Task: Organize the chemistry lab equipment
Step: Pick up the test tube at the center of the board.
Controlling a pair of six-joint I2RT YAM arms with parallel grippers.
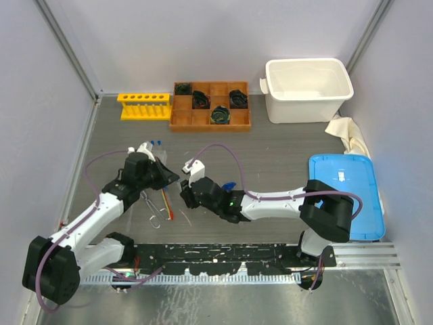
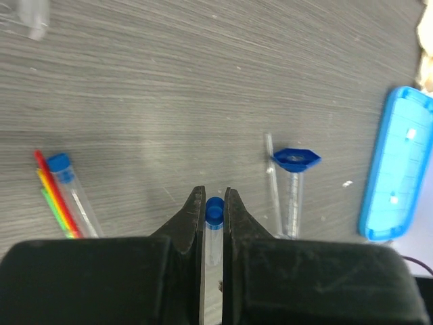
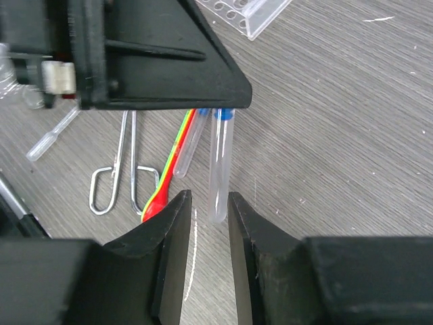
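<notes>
The left gripper is clamped narrowly on a small clear blue-capped test tube. Its two black fingers grip the tube by its cap. The wrist camera shows only the cap and the upper part, as the rest is cut off behind the gripper body.

In the right wrist view this tube hangs from the left gripper with its rounded lower end between the tips of the right gripper. The right jaws stand apart with a modest gap. Whether either finger touches the glass cannot be told.

Beside the left gripper on one side lie a second clear blue-capped tube and a thin red-orange stick with rainbow striping, touching or nearly so, with their near ends hidden by the gripper. Bent-wire metal tongs lie just beyond them.

On the other side lies a clear tube with a dark blue hexagonal collar, whose kind is hard to make out. A flat light blue plastic lid lies well beyond it, partly out of frame.

The yellow six-hole tube rack stands well apart from both grippers at the far edge. The overhead view shows its holes empty.
</notes>
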